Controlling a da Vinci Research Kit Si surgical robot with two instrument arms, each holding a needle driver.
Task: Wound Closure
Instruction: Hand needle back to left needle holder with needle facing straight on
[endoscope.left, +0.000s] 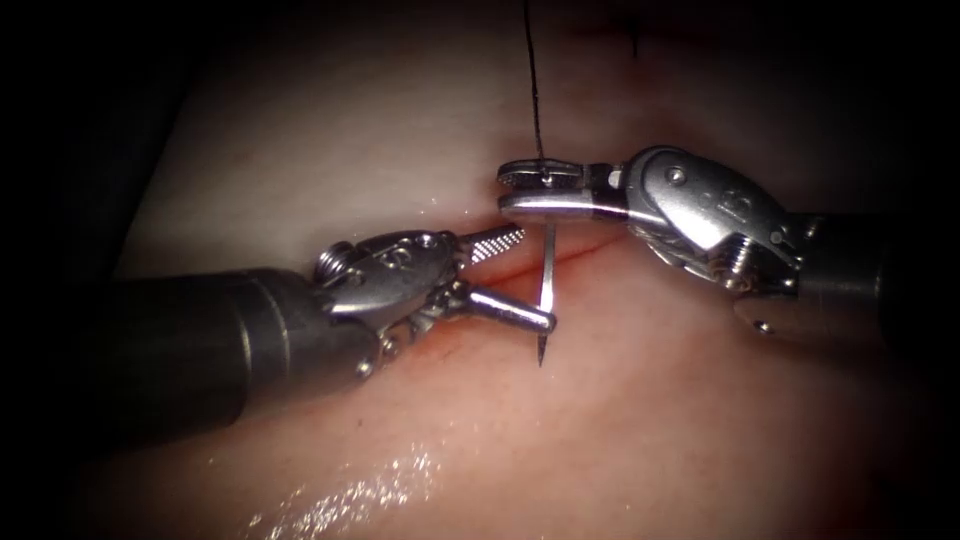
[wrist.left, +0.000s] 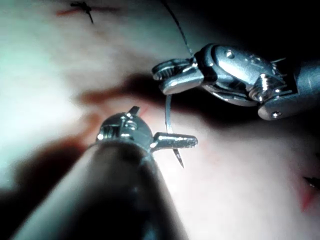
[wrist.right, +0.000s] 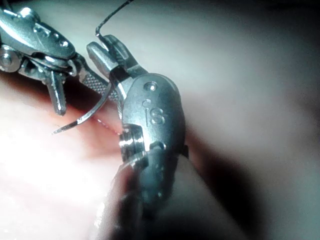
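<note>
Right pincer: enters from the right of the endoscope view, clenched on the needle near its thread end, above the cut; needle: hangs from those jaws with its curve running down and its point free in the air over the tissue, not in the tissue; its shaft crosses just behind the lower jaw of the left pincer; thread: dark, rising from the right pincer's jaws straight up and out of view; left pincer: comes in from the left, jaws parted, upper jaw lying along the cut and lower jaw reaching toward the needle's shaft, holding nothing; whether that lower jaw touches the needle cannot be told; tissue: pale, glistening, with the cut a reddish line running between the two tools; red fluid: tinting the tissue under the left pincer; left wrist view: a dark stitch sits on the tissue well apart from the tools
</note>
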